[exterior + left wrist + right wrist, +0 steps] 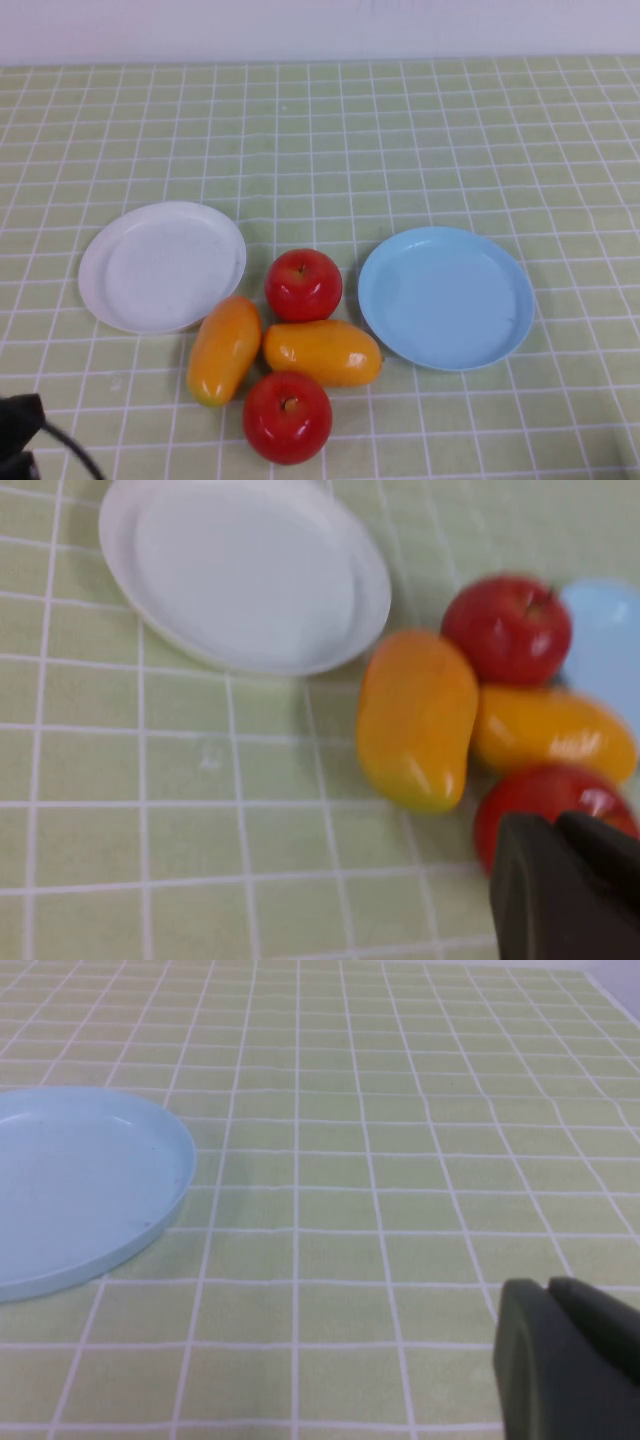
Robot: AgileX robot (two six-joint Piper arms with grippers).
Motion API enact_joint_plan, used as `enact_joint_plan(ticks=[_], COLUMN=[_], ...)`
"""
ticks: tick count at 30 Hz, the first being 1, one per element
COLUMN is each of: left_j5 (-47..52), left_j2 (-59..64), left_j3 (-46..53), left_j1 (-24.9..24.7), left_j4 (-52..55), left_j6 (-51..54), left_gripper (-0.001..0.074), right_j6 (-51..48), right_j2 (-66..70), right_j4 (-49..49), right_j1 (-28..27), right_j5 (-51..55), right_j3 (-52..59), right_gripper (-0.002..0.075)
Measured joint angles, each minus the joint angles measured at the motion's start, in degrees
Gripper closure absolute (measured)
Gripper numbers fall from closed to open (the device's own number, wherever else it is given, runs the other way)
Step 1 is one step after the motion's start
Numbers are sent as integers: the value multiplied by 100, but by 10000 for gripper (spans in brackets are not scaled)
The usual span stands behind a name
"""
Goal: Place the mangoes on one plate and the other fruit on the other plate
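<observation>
Two mangoes (224, 349) (322, 352) and two red apples (303, 284) (287, 416) lie clustered on the table between the empty white plate (162, 265) and the empty light blue plate (445, 297). My left gripper (555, 825) is shut and holds nothing. It hovers at the near-left, with the near apple (545, 800) just beyond its tips. That wrist view also shows the left mango (415, 718), the other mango (552, 730), the far apple (507, 628) and the white plate (245, 570). My right gripper (555, 1290) is shut and empty, over bare cloth beside the blue plate (80, 1185).
A green checked cloth (400, 140) covers the table up to a white wall at the back. Part of the left arm and its cable (25, 435) shows at the near-left corner of the high view.
</observation>
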Motion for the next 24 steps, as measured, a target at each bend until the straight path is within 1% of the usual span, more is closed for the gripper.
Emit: enact_joint_plan(ticks=[3, 9, 11, 13, 16, 21, 22, 24], left_j5=[472, 964, 1015, 1016, 1016, 1051, 1074, 1122], left_j2=[688, 2071, 2468, 2842, 3378, 4071, 4173, 4408], left_j3=[-544, -1251, -1440, -1643, -1917, -2373, -2450, -2672], left_j1=[0, -13, -130, -367, -953, -2237, -2388, -2917], left_j4=[110, 6, -49, -54, 128, 875, 993, 1229], left_j6=[539, 1073, 1225, 1259, 1165, 597, 510, 302], left_gripper=[735, 735, 735, 735, 735, 735, 735, 735], right_j6=[0, 0, 0, 0, 0, 0, 0, 0], right_j2=[0, 0, 0, 0, 0, 0, 0, 0], right_j4=[0, 0, 0, 0, 0, 0, 0, 0], right_j1=[0, 0, 0, 0, 0, 0, 0, 0], right_j5=[4, 4, 4, 4, 4, 4, 4, 4], right_j3=[0, 0, 0, 0, 0, 0, 0, 0], right_gripper=[742, 742, 742, 742, 742, 742, 742, 742])
